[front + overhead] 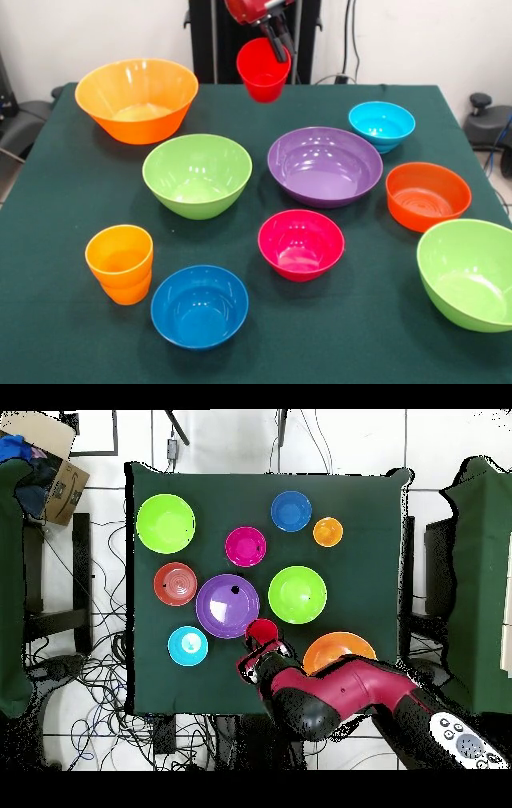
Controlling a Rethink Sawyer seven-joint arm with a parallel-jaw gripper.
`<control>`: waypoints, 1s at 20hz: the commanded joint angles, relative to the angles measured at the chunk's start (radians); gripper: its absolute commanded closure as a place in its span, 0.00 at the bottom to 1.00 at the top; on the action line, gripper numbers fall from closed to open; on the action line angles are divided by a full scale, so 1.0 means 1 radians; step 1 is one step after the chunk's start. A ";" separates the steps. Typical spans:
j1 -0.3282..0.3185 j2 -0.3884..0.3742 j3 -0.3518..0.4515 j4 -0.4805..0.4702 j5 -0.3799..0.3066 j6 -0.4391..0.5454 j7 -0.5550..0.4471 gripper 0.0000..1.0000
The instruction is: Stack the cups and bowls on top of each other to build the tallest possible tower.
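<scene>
On the dark green tablecloth [72, 200] sit eight bowls and one orange cup; white wall and a black pedestal stand behind the far edge, with cables on the tiled floor around the table in the overhead view.

Bowl count, front view:
- large yellow-orange bowl [137, 100], far left
- two lime green bowls, one centre-left [197, 174] and one near right [469, 274]
- purple bowl [324, 166], centre
- pink bowl [301, 244]
- orange bowl [427, 194], right
- dark blue bowl [199, 306], near
- light blue bowl [382, 125], far right

All stand upright, apart from one another.

The orange cup stands at near left.

One red cup [262, 70] hangs above the far edge, its long axis tilted and its mouth open toward the camera. The gripper [276, 36] fingers pinch its rim.
</scene>
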 commanded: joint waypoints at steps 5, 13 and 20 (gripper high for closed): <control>0.177 -0.015 -0.293 -0.020 -0.253 -0.229 0.081 1.00; 0.201 0.034 -0.369 -0.060 -0.312 -0.281 0.060 1.00; 0.212 0.093 -0.425 -0.097 -0.358 -0.338 0.054 1.00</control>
